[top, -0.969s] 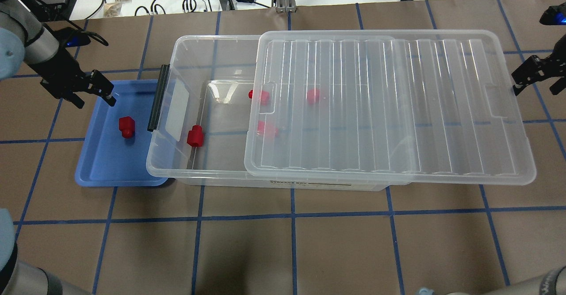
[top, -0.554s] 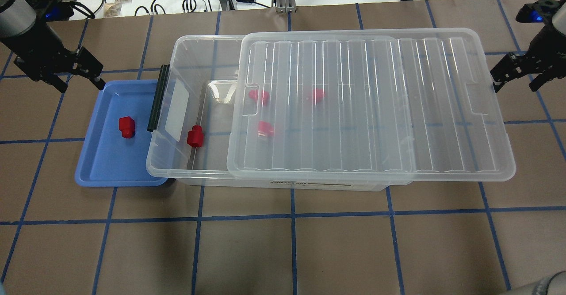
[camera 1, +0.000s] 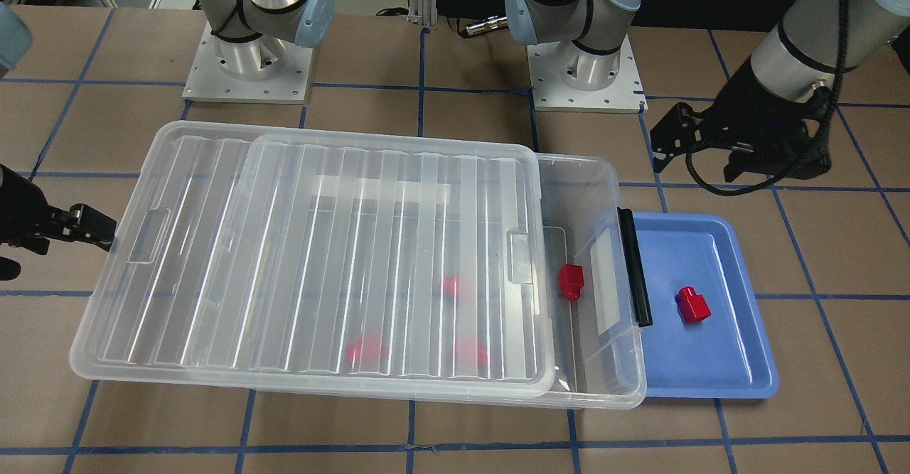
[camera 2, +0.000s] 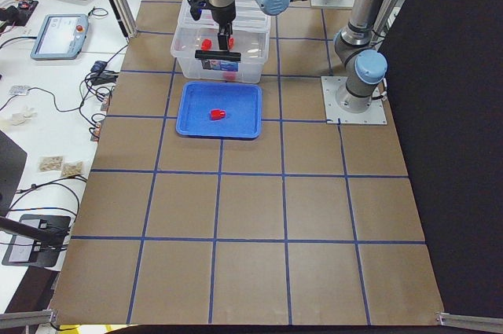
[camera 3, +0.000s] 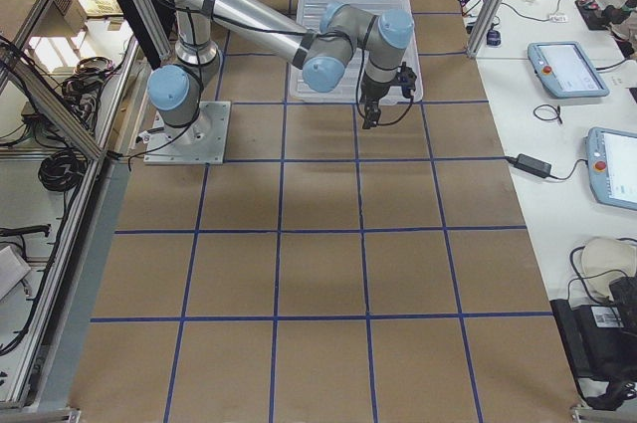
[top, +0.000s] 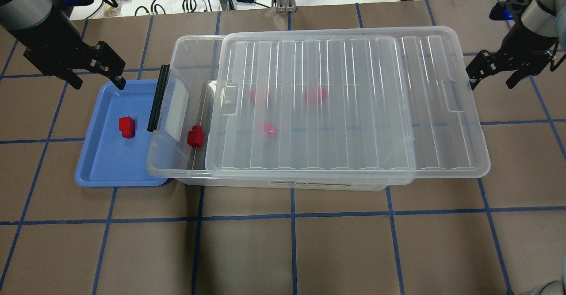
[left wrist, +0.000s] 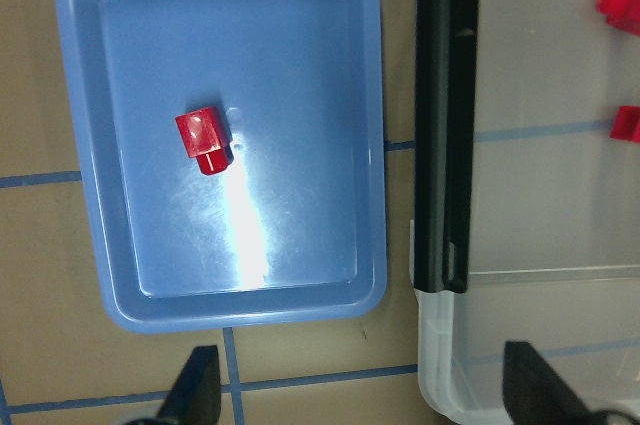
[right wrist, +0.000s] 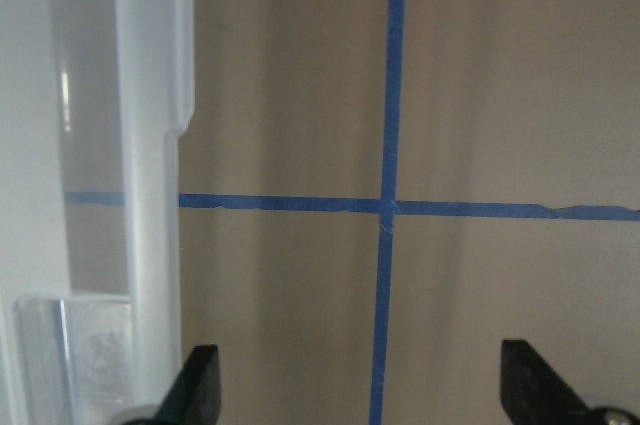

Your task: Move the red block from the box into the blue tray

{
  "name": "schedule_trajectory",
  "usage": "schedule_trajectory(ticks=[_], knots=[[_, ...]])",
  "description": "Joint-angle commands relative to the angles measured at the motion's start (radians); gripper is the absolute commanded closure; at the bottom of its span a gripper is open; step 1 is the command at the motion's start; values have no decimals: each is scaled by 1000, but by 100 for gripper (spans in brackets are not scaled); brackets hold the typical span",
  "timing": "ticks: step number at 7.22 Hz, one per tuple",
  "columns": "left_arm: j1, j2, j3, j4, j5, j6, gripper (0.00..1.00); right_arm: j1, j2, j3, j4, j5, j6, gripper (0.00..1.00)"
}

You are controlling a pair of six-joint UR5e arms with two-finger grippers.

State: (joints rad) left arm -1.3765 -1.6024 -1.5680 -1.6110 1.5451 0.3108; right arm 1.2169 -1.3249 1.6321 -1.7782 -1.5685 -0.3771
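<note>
Overhead exterior view: one red block (top: 127,126) lies on its side in the blue tray (top: 101,171), left of the tray's middle and clear of its rim. The tray sits on the table (top: 283,242) with its right edge a little short of the left end of the box (top: 185,43), just beside the black bar (top: 158,98) on that end. A ribbed lid (top: 345,105) lies flat on the box but is shifted right, so it overhangs the right end and leaves the left end uncovered. A second red block (top: 194,136) rests on the box floor in that uncovered strip, and three more red blocks (top: 259,95) show blurred through the lid, two toward the far side and one nearer. The left gripper (top: 97,82) hangs raised over the tray area with its jaws spread wide and nothing between them; its wrist camera looks straight down on the tray and the black bar. The right gripper (top: 491,82) is just beside the lid's right end over bare table, its jaws also wide apart and empty.
</note>
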Motion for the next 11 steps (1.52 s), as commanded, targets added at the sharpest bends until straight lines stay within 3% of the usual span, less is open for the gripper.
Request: schedule_trajectory(ticks=[1, 6, 11], knots=[[-79, 15, -24, -1, 3, -9, 0, 68, 1, 2, -13, -1, 81, 0], [-99, 22, -46, 10, 10, -71, 0, 156, 9, 2, -53, -2, 182, 0], [-116, 1, -49, 25, 55, -220, 0, 156, -13, -35, -52, -7, 185, 0]])
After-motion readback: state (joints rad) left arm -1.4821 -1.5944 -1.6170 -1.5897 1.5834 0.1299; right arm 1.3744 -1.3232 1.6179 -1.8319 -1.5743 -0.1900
